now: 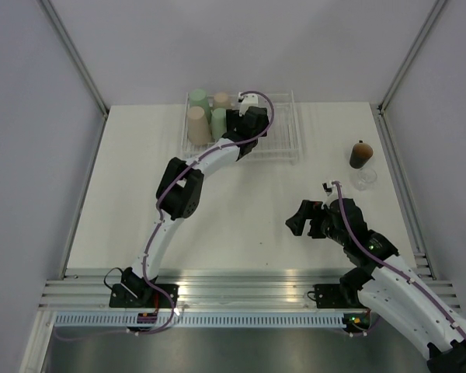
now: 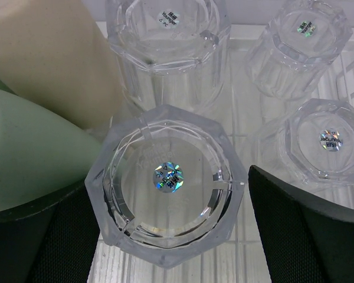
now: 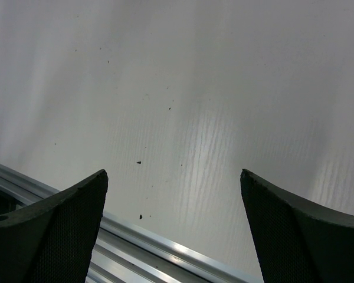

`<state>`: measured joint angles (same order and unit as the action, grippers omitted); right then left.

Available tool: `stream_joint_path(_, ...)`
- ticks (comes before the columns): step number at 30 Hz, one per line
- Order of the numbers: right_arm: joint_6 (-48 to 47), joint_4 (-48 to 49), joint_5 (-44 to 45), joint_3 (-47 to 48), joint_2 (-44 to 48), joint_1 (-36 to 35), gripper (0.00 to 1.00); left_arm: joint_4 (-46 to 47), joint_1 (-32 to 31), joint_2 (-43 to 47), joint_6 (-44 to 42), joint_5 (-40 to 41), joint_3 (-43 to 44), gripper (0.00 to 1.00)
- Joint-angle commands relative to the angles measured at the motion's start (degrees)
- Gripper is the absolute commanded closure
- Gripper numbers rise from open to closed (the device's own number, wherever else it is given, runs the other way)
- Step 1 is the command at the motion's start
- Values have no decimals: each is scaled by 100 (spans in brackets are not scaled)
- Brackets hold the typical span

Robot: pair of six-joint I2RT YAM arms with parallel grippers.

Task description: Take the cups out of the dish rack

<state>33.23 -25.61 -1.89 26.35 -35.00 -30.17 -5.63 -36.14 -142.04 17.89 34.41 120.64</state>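
Note:
The white wire dish rack (image 1: 283, 136) stands at the back of the table. My left gripper (image 1: 238, 121) hangs over its middle, open. In the left wrist view its fingers (image 2: 310, 230) straddle an upturned clear cup (image 2: 165, 183), with a gap showing on the right side. Three more upturned clear cups (image 2: 324, 141) stand around it on the rack grid. Beside them rise a beige tumbler (image 2: 53, 59) and a green tumbler (image 2: 29, 147). A dark brown cup (image 1: 360, 154) and a clear cup (image 1: 363, 178) stand on the table at the right. My right gripper (image 1: 301, 220) is open and holds nothing.
Several pastel tumblers (image 1: 197, 123) crowd the rack's left end, close to my left gripper. Under my right gripper (image 3: 174, 236) lies bare table, with the aluminium rail (image 3: 165, 250) of the near edge on my side of it. Frame posts stand at the table's back corners.

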Motion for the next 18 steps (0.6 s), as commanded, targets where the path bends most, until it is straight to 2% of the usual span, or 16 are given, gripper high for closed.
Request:
stream_joint_path(1, -10, 179, -57, -25, -33, -33, 4, 728, -42, 133, -452, -31, -128, 0)
stream_joint_path(3, -10, 179, -66, -33, -59, -41, 4, 747, -42, 106, -514, -58, -137, 1)
stream_joint_path(6, -10, 196, -75, -33, -42, -41, 6, 747, -42, 115, -602, -93, -146, 12)
stream_joint_path(7, -10, 196, -92, -42, -33, -41, 6, 747, -42, 141, -611, -119, -207, 22)
stream_joint_path(9, -1, 214, -110, -59, -33, -50, 7, 756, -42, 211, -603, -277, -391, 34)
stream_joint_path(10, 16, 240, -118, -60, -24, -50, 8, 834, -51, 342, -594, -321, -496, 46)
stream_joint_path(12, 34, 258, -127, -68, -24, -59, 8, 984, -68, 509, -576, -321, -864, 60)
stream_joint_path(13, 34, 249, -127, -77, -24, -59, 8, 1046, -86, 667, -585, -313, -988, 74)
stream_joint_path(15, 25, 258, -127, -77, -15, -59, 8, 1169, -112, 835, -602, -234, -1295, 86)
stream_joint_path(16, 34, 249, -110, -77, -7, -59, 8, 1187, -139, 914, -620, -207, -1384, 95)
stream_joint_path(18, 8, 240, -110, -86, 20, -59, 8, 1265, -156, 1177, -629, -58, -1673, 98)
